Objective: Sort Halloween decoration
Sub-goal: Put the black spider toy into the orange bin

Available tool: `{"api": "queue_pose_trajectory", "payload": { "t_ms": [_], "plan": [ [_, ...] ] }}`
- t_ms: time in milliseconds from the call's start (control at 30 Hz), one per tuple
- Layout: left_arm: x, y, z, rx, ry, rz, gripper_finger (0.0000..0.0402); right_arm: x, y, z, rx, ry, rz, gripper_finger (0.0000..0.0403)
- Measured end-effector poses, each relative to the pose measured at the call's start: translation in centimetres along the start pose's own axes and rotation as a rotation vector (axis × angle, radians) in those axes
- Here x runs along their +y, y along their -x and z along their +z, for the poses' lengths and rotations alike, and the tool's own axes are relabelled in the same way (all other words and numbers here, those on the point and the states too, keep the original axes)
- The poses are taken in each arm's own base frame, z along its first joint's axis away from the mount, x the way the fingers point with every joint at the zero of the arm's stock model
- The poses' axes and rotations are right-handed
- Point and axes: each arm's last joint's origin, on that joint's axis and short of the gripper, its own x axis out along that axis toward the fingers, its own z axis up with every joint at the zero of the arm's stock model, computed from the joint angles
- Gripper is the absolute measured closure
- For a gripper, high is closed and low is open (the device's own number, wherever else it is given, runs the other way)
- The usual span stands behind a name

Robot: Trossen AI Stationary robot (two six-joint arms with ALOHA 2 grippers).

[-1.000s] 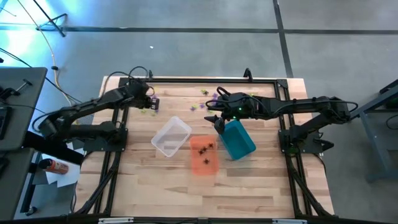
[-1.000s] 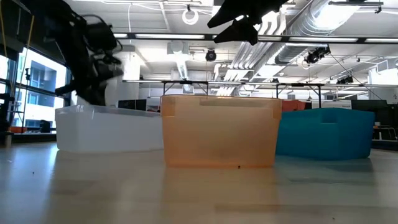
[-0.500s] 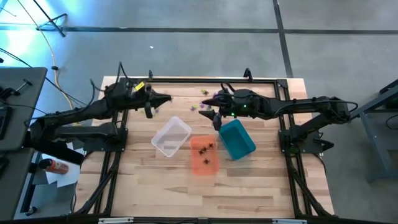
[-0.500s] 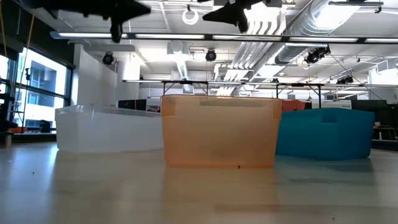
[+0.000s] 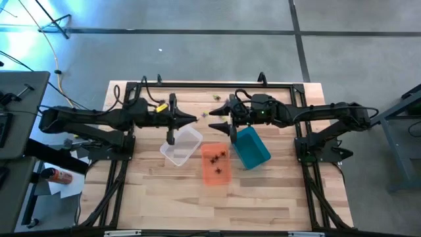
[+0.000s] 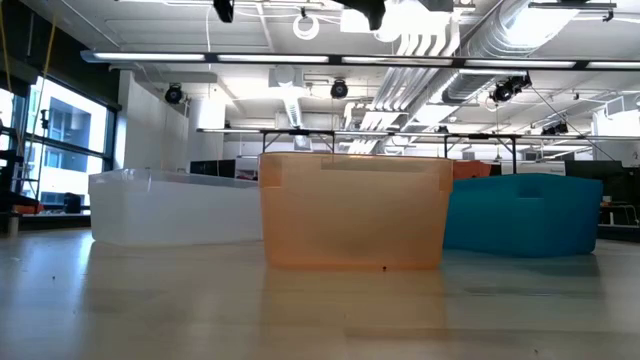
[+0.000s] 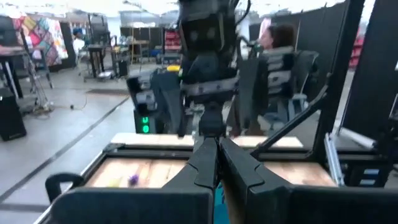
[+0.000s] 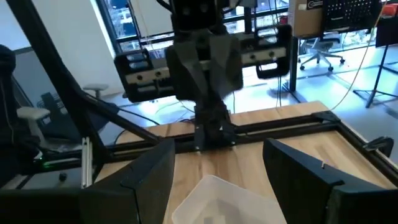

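Left gripper (image 5: pixel 193 119), fingers pressed together, hovers beside the clear rectangular plastic bin (image 5: pixel 181 146); centre over it before you release.

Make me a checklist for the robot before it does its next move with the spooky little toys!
1. Left claw shut, above the clear bin's far edge: ok.
2. Toy inside left claw: cannot tell.
3. Right claw open, nothing in it: ok.
4. The two claws apart, not bumping: ok.
5. Clear bin, orange bin and teal bin upright: ok.
6. All spider toys sorted: not ok, some lie on the table.
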Motion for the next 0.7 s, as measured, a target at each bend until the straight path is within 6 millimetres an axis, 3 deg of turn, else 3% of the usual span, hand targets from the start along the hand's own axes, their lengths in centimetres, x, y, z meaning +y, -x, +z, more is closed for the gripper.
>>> {"api": "queue_pose_trajectory", "payload": {
  "t_ms": [300, 400, 533, 700],
  "plan": [
    [-0.1, -0.1, 0.0, 0.001, 0.034, -0.004, 0.0401, 0.3, 0.0, -0.1, 0.003, 0.004, 0.008, 0.0163],
    [-0.1, -0.2, -0.1, 0.007, 0.117, -0.004, 0.0401, 0.1, 0.6, 0.2, 0.014, 0.052, -0.002, 0.0163],
    [-0.3, -1.9, -0.8, 0.178, 0.178, -0.005, 0.0401, -0.2, 2.7, 1.7, -0.021, 0.127, -0.076, 0.0163],
    [-0.8, -6.2, -0.9, 0.401, 0.089, -0.026, 0.0401, -0.8, 6.0, 3.3, -0.035, 0.130, -0.184, 0.0163]
  ]
}}
